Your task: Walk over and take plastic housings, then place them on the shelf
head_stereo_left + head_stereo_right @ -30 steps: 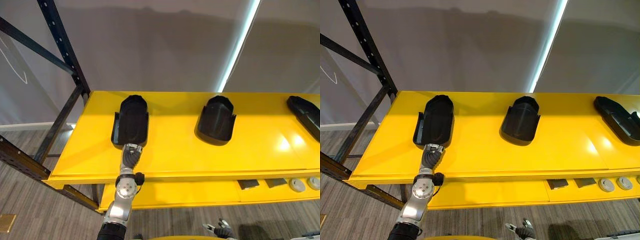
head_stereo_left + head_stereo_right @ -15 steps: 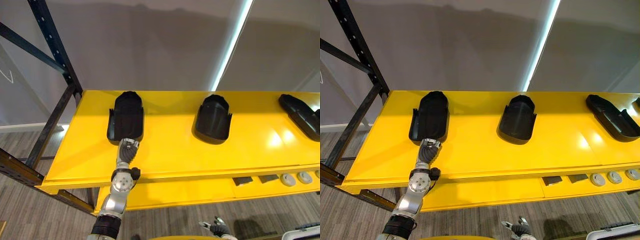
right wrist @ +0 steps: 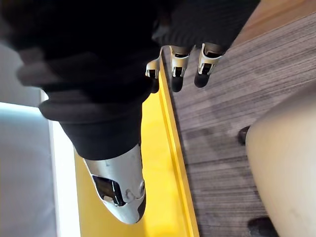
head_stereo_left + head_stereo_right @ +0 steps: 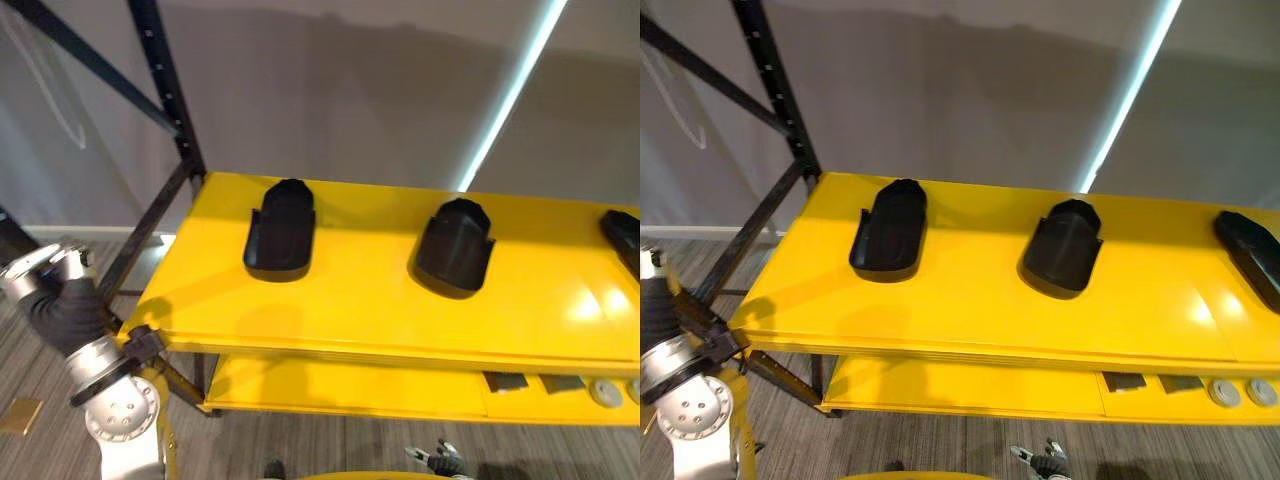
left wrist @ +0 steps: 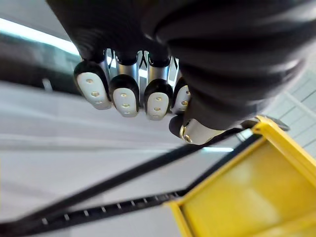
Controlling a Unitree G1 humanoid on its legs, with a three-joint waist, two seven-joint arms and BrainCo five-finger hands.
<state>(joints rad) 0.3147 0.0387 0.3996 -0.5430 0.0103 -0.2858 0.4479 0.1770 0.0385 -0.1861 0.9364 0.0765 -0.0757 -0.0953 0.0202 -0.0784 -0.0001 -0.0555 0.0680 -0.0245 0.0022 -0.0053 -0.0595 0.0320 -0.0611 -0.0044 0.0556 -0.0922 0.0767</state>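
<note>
Both hands empty, shelf [image 4: 350, 310] loaded.
The left hand [image 4: 55, 275] hangs off the shelf's corner, fingers [image 5: 123, 96] loosely bent round nothing. The nearest housing [image 4: 282, 228] lies ahead and to its right, well apart, with a second housing [image 4: 455, 248] and a third housing [image 4: 625, 235] farther right. The right hand [image 3: 177, 66] hangs low, slack and empty. The step looks like fetching another housing, so keep the left arm tucked while turning, clear of the corner and the black post [image 4: 165, 80] ahead.

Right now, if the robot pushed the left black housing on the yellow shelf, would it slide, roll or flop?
The left housing probably slides: it lies flat on the glossy shelf. It looks like a rigid moulded shell, likely light, unlikely to roll.
</note>
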